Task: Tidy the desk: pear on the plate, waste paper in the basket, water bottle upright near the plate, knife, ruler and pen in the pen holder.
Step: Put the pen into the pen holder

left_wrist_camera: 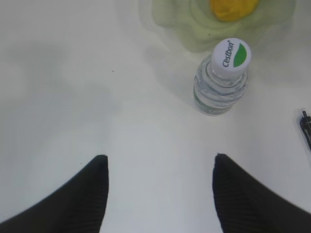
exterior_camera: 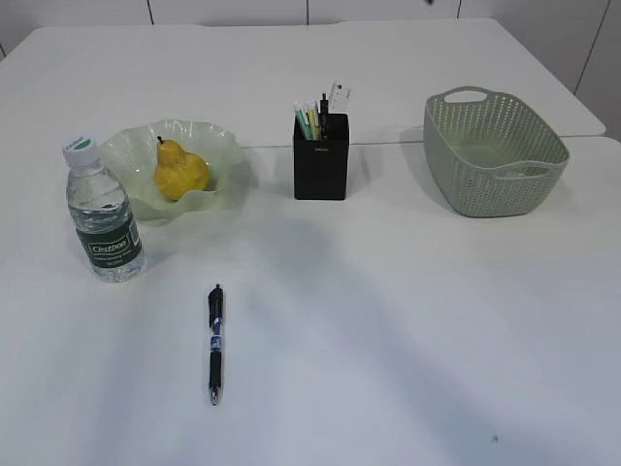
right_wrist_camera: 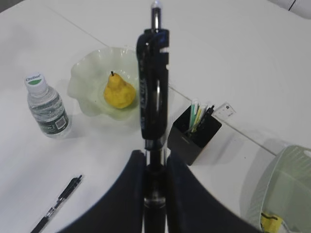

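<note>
Carrying the black pen [right_wrist_camera: 154, 102] clamped upright in the right fingers [right_wrist_camera: 167, 179] should end squarely above the pen holder [right_wrist_camera: 193, 137], while the left fingers [left_wrist_camera: 99, 187] stand apart, empty.

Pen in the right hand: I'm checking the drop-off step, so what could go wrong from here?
The pen holder is already crowded, so the held pen might catch on the upright items and tip out. The right hand grips only its lower end, so it may swing. A second pen lies on the desk.

Yellow pear [exterior_camera: 180, 173] in a pale green plate [exterior_camera: 131, 150] at upper left; black pen holder [exterior_camera: 320, 165]; sage green perforated basket [exterior_camera: 495, 155]; white desk [exterior_camera: 388, 320].
</note>
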You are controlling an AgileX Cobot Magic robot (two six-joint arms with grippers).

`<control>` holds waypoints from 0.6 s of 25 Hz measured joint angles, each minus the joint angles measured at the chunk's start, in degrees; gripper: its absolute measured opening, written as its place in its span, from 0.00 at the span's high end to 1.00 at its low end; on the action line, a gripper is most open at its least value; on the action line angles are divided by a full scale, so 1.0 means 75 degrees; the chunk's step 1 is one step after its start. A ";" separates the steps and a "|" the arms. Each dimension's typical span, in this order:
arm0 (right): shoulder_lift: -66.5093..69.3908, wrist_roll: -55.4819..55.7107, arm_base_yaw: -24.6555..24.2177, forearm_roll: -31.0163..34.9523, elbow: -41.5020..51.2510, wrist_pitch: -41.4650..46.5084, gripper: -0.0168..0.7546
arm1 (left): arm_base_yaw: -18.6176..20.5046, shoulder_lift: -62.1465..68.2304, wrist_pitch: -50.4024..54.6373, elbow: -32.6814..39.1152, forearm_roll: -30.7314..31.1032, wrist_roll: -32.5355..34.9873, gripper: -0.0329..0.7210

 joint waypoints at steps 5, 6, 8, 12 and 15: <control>-0.0700 -0.0031 0.0000 -0.0019 0.2699 -0.2901 0.87 | 0.0000 0.0000 0.0000 0.0000 0.0000 0.0000 0.33; -0.0790 -0.0031 0.0000 -0.0019 0.3199 -0.3528 0.87 | 0.0000 0.0000 0.0000 0.0000 0.0000 0.0000 0.33; -0.0862 -0.0031 0.0000 -0.0019 0.4000 -0.4644 0.87 | 0.0000 0.0000 0.0000 0.0000 -0.0013 0.0000 0.33; -0.0788 -0.0031 0.0000 -0.0019 0.5219 -0.6782 0.87 | 0.0000 0.0000 -0.0018 0.0000 -0.0013 0.0000 0.33; -0.0461 -0.0045 0.0000 -0.0019 0.5630 -0.8067 0.87 | 0.0000 0.0000 -0.0120 0.0000 -0.0013 0.0000 0.33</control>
